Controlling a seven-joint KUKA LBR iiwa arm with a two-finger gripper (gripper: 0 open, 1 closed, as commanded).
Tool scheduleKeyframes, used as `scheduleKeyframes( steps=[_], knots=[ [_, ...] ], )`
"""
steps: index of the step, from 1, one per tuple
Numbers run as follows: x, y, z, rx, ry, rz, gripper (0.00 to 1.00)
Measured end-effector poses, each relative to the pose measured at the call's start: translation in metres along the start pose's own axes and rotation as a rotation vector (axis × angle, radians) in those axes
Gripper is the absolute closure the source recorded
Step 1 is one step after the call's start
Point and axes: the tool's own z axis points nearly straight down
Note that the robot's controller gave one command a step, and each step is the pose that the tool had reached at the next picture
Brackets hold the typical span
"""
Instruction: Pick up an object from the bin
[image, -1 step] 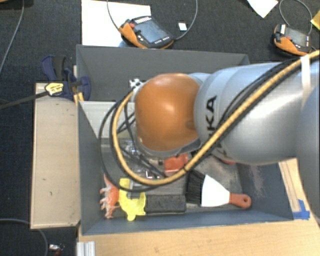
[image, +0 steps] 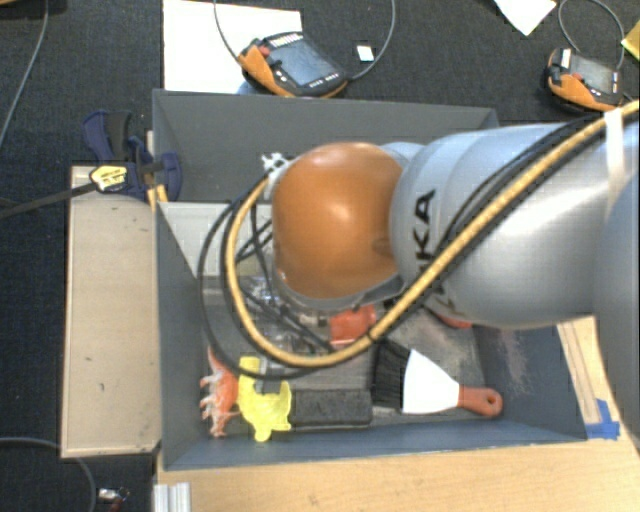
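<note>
Cables are looping round the orange wrist cover, which is hanging over the middle of the bin and hiding the gripper beneath it, so I cannot tell whether the jaws are spread, pressed together or pinching anything.

A red-orange piece is peeking out at the cover's lower edge and is lying nearest the wrist. Too little of it is showing to judge its kind or how it will handle.

Along the near wall a brush is lying flat, with black bristles, a white body and a reddish handle. It is probably light and stiff, and is best taken across the narrow handle or the white body (the bristles would likely give way under a pinch).

Beside it a dark block is looking like foam, probably soft and squashing under pressure. A yellow piece and an orange toy animal are crowding the corner.
</note>
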Motion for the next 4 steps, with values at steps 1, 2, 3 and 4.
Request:
scheduleKeyframes(
  steps=[1, 2, 3, 4],
  knots=[
    [-0.007, -0.027, 0.151, -0.002, -0.006, -0.205, 0.0],
    [0.001, 0.022, 0.073, -0.004, -0.015, -0.572, 0.0],
    [-0.007, -0.023, 0.152, -0.001, -0.012, -0.237, 0.0],
    [-0.03, 0.004, 0.154, 0.013, -0.016, -0.922, 0.0]
  ],
)
